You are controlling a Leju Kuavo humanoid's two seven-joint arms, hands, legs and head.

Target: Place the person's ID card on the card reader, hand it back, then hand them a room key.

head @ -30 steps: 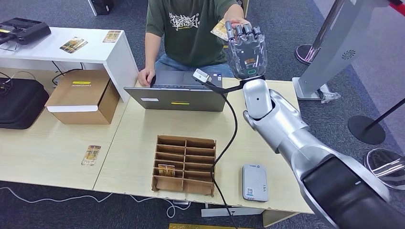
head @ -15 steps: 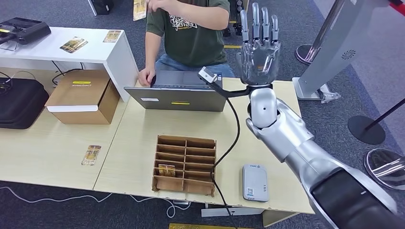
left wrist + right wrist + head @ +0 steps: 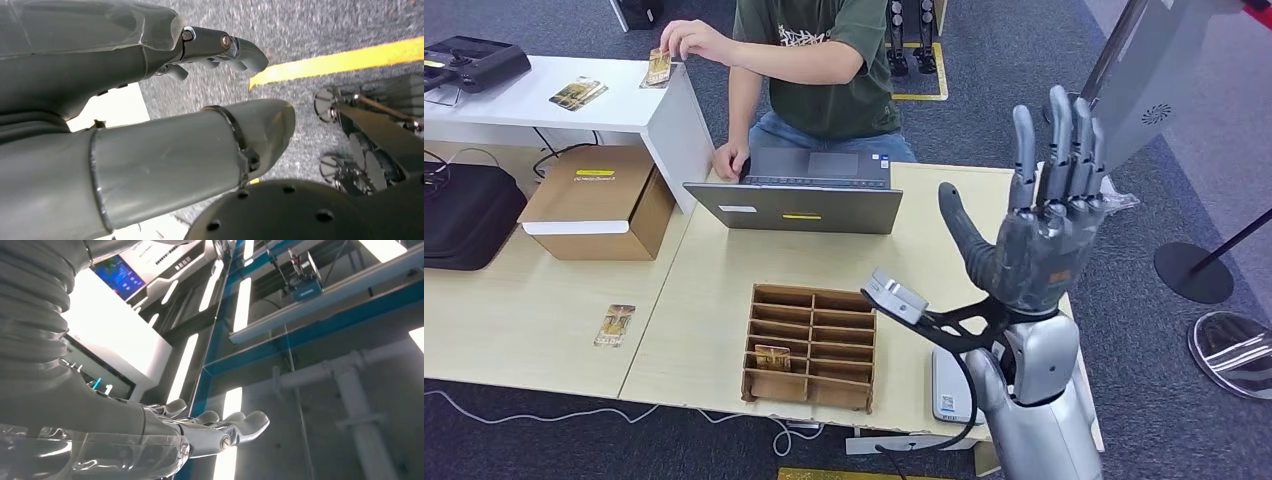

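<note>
Behind right robot hand [image 3: 1044, 235], card reader [image 3: 949, 385] half-hidden

Card reader [image 3: 954, 385] half behind the right arm; person's head beyond the picture's edge.

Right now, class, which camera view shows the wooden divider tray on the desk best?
The head view: the wooden divider tray sits whole on the desk, compartments open to the camera, a card in one near slot. The left wrist view looks at floor past the left robot hand; the right wrist view looks at ceiling past the right robot hand.
</note>
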